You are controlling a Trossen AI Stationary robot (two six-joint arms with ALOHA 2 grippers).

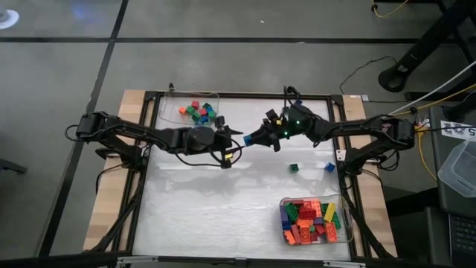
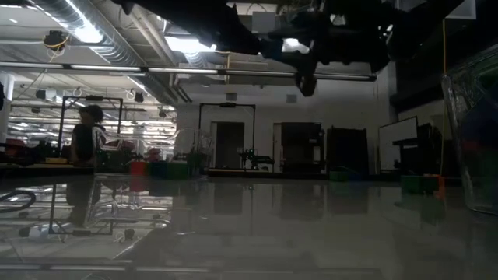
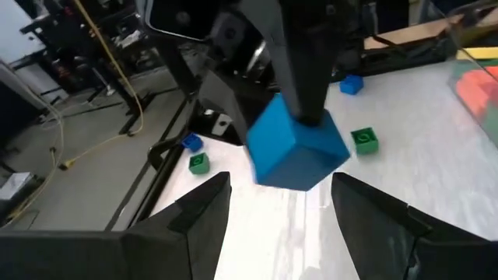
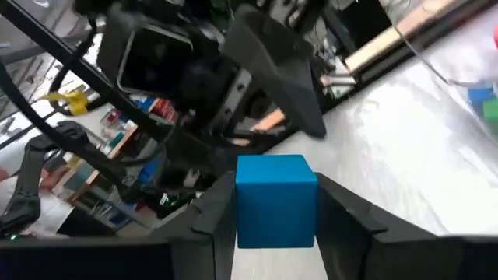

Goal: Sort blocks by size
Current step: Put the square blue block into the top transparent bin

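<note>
Fingers of the right tool (image 4: 276,225) clamp a blue block (image 4: 276,201) above the middle of the bench (image 1: 223,201). Facing it, the left tool (image 3: 280,214) stands spread wide with nothing in it, its tips just beside the block.

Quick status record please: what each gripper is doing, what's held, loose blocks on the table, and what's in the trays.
right gripper: shut on blue block, above table centre
left gripper: open, fingers either side of that block, not touching
loose blocks: two green blocks, two small blue blocks on the table's right side
far tray: a few small blocks
near tray: many mixed blocks
</note>
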